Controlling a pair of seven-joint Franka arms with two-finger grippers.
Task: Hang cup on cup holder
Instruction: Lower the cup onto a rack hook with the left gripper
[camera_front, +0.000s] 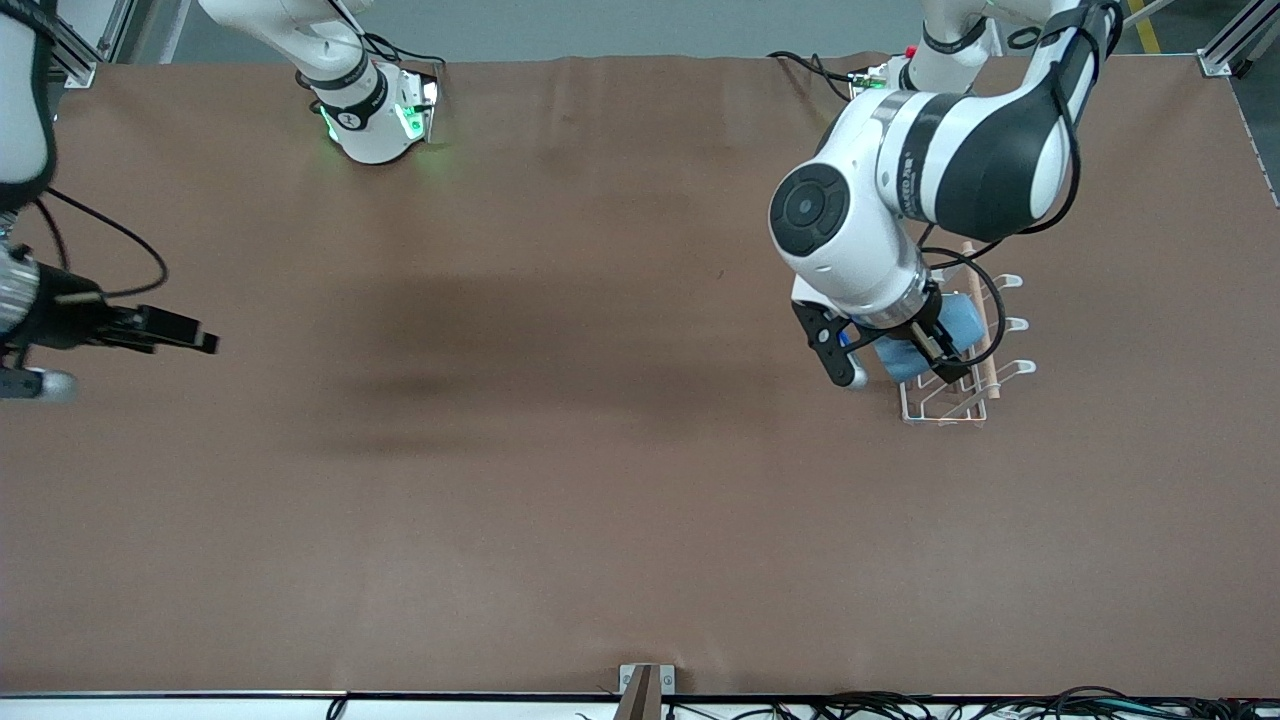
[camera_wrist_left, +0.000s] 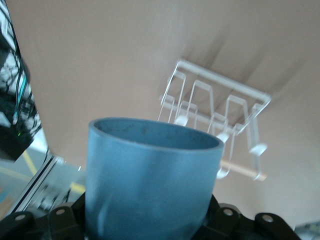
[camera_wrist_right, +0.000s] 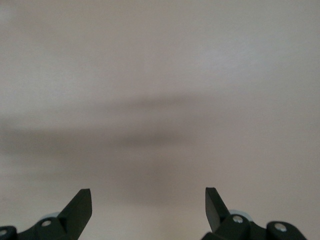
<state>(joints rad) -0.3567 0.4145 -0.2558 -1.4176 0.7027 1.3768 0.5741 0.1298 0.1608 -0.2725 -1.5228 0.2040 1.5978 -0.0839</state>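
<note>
Left gripper (camera_front: 908, 352) clamped on cup (camera_front: 930, 340), held in the air over holder (camera_front: 962, 380) at left arm's end of table (camera_front: 560, 500). Mouth of cup faces prongs, w/ a gap visible; not yet hung. Left to do: slide onto a prong, let go. Right gripper (camera_wrist_right: 148, 204) spread, empty, moving over bare table at right arm's end.

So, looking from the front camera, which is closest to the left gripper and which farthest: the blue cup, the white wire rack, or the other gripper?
1. The cup: held in the left gripper, over the rack.
2. The cup holder: right under the left gripper, at the left arm's end of the table.
3. The right gripper: open, moving over the right arm's end of the table.
</note>
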